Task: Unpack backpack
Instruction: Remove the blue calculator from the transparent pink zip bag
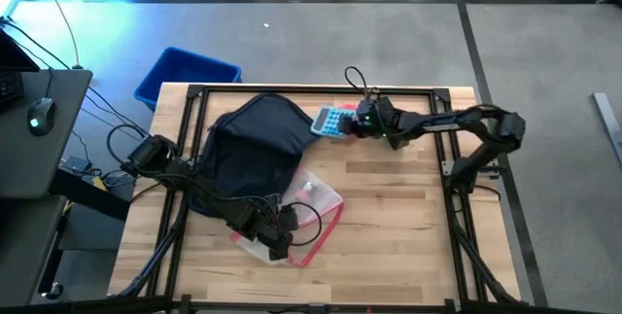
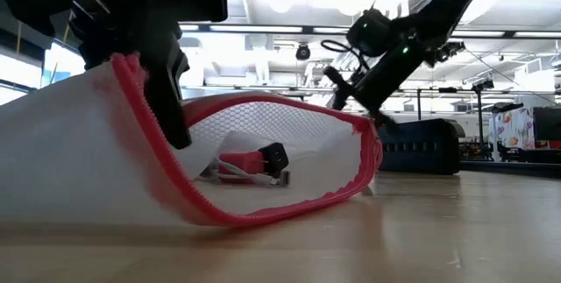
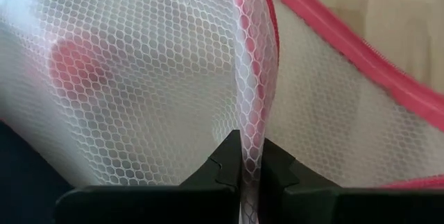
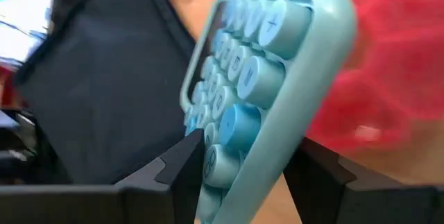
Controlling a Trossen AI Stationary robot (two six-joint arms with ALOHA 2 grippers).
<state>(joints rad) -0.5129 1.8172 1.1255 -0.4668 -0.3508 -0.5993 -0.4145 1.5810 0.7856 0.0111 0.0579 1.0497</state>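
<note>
1 backpack [image 1: 255, 144] lying flat on the table's [image 1: 389, 256] left-rear part, long axis slanting from rounded top near the rear edge toward the front-left. Just right of its top, a light-blue calculator [image 1: 332, 121] tilted between the right gripper's [image 1: 352, 125] fingers, 1 finger on each side, contact not clear enough to call clamped. At the pack's front-right corner, touching it, a white mesh pouch [image 1: 309, 205] with red zipper trim, mouth gaping toward the low camera, small red and black items inside. Left gripper [image 1: 277, 241] at the pouch's front edge, fingers together, pinching a fold of mesh and trim. Left arm stretched across the pack's front-left side. Blue bin [image 1: 185, 76] off the table past the rear-left corner. Bare wood across the right half and along the front edge.
</note>
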